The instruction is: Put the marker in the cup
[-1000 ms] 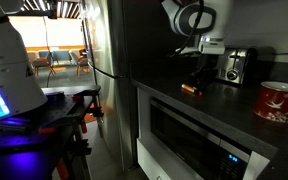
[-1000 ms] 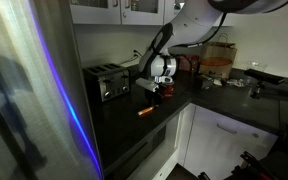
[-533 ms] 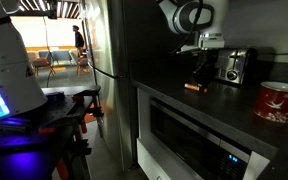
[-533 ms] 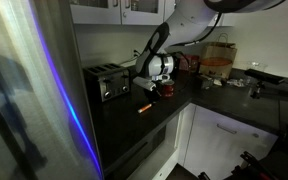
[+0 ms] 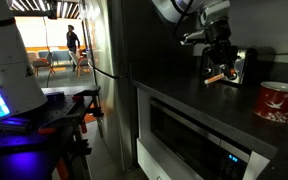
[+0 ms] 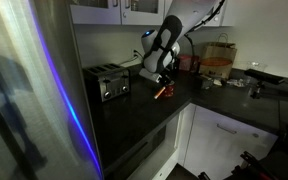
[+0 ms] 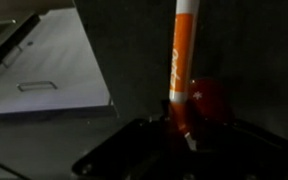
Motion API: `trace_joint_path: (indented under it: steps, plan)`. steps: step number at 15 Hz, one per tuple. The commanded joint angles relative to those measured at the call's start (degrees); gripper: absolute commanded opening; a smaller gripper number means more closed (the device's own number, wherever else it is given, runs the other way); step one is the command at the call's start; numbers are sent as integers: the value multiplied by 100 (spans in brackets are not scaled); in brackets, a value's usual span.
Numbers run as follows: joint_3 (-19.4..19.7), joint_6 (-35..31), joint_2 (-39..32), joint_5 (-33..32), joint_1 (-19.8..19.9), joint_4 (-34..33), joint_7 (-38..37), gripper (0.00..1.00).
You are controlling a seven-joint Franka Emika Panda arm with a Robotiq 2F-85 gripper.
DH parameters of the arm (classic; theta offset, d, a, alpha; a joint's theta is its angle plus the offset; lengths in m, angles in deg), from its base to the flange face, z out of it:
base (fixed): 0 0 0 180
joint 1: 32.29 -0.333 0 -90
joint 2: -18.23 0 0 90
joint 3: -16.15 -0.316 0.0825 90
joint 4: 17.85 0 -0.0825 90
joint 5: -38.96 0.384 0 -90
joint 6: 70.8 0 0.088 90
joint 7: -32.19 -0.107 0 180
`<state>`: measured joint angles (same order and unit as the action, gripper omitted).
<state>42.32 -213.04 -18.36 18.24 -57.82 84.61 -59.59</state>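
Note:
My gripper (image 5: 220,66) is shut on the orange marker (image 5: 215,77) and holds it above the dark counter, in front of the toaster. The marker hangs tilted from the jaws in an exterior view (image 6: 161,92). In the wrist view the marker (image 7: 184,55) sticks up out of the gripper (image 7: 181,128), with the red cup (image 7: 209,100) partly showing behind it. The red cup with white marks (image 5: 279,101) stands on the counter, to the right of the gripper and nearer the counter's front edge. In an exterior view the cup is partly hidden behind the gripper (image 6: 162,80).
A silver-black toaster (image 5: 240,65) stands at the back of the counter; it also shows in an exterior view (image 6: 107,82). A microwave (image 5: 199,140) sits under the counter. A paper bag and clutter (image 6: 219,68) stand farther along the counter. A pale cabinet front shows left in the wrist view.
The marker lay on the counter under the gripper; now the gripper has closed on it, lifted it and carried it toward the toaster and the cup.

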Motion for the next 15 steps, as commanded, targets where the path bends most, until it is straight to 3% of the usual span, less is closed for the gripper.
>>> trace_joint_path:
  steps: [1, 3, 6, 11, 15]
  plan:
    - [405, 270, 85, -1505, -503, 44, -1127, 5]
    - [409, 589, -1, -2357, -594, -138, -1709, 5]
    - [-24, 1207, 63, -3323, -352, -302, -2161, 5]
    - [-820, 1944, 15, -4402, 294, -689, -2563, 5]
    - [-1317, 2099, -144, -4890, 877, -1094, -2639, 5]
